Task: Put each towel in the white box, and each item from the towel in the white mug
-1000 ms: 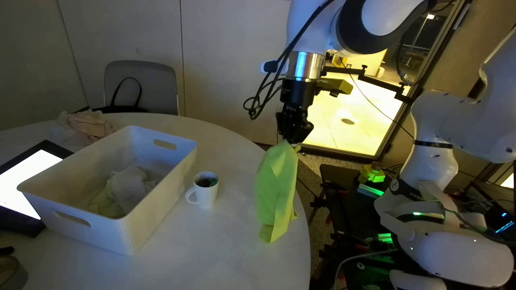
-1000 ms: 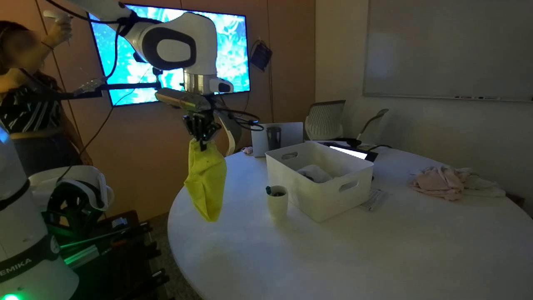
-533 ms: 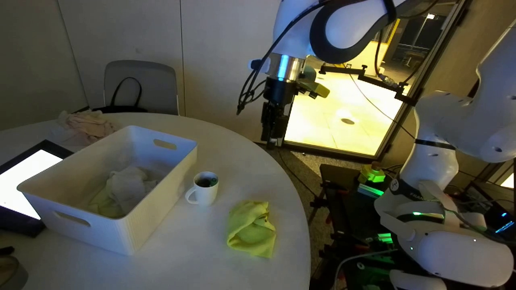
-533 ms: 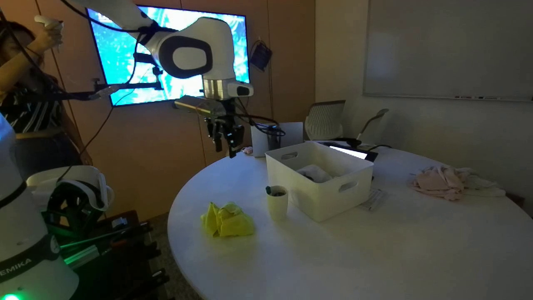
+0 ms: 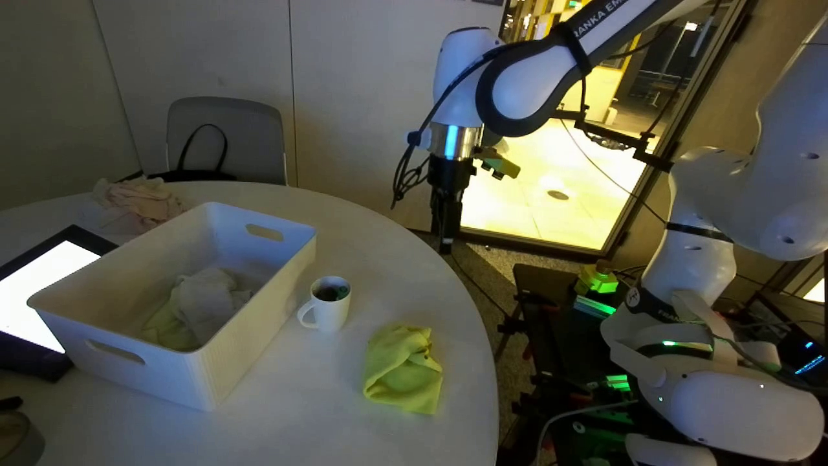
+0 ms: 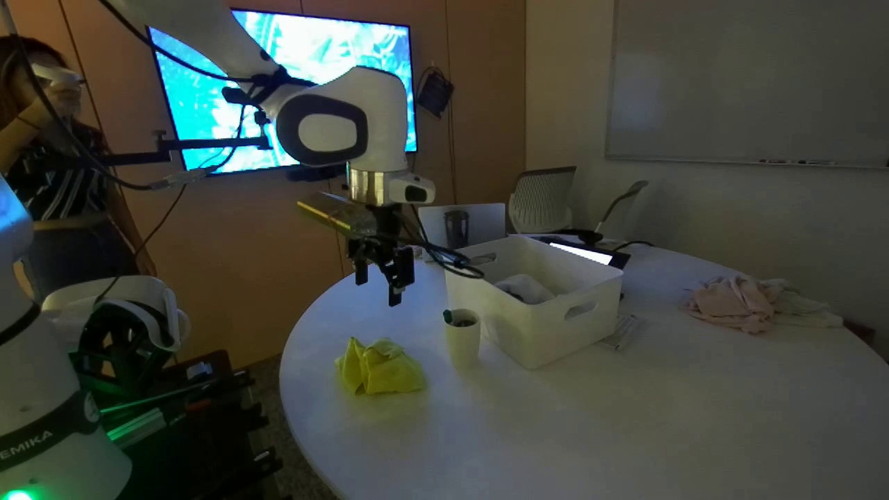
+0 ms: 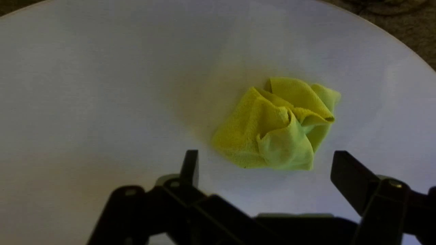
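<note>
Scanning from the left: a dark tablet (image 5: 39, 298), screen lit, partly hidden by the white box (image 5: 239, 346). Far left, a heap of pale pink cloth (image 5: 145, 200) lies on the round table (image 5: 336, 427). The box stands w/ 1 whitish cloth (image 5: 208, 294) & the 1st towel (image 5: 169, 325), yellow-green, rumpled inside. Just right of it, the white mug (image 5: 333, 314) sits upright, handle to the left, w/ a dark-green bit (image 6: 448, 317) at its mouth, too small to ID. Right again & nearer, the 2nd towel (image 5: 401, 378), also yellow-green, lies crumpled on the table nr its right edge, apart from the mug. Farther right, the gripper (image 6: 378, 292) hangs above the table, well apart from that towel, jaws released & spread wide, the 2 fingers (image 7: 190, 166) framing bare tabletop & towel in the wrist view. At right, the arm's white base (image 5: 731, 414).
</note>
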### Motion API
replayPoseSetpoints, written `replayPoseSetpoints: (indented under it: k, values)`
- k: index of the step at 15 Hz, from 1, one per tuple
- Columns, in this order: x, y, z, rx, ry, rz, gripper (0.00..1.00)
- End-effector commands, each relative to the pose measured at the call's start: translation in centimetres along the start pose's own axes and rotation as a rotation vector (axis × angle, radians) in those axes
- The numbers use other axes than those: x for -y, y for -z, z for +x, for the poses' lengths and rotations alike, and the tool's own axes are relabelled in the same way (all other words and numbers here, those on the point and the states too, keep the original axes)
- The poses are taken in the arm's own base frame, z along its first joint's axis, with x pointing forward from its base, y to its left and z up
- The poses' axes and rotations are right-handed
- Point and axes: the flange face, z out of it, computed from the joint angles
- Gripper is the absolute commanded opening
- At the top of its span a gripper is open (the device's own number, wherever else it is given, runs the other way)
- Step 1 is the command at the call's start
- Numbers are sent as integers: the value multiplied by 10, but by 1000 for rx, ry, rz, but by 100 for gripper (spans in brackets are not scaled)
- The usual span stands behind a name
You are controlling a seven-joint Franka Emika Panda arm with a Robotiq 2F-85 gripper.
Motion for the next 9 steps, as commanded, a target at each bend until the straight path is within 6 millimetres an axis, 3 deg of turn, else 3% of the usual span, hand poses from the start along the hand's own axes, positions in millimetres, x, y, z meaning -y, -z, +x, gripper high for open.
replayPoseSetpoints:
  k: [1,4,9]
  values:
    - [5,-41,-20,55,40,7,100]
    - [19,-86,-28,78,44,-20,100]
    - [32,-136,-31,66,36,-43,100]
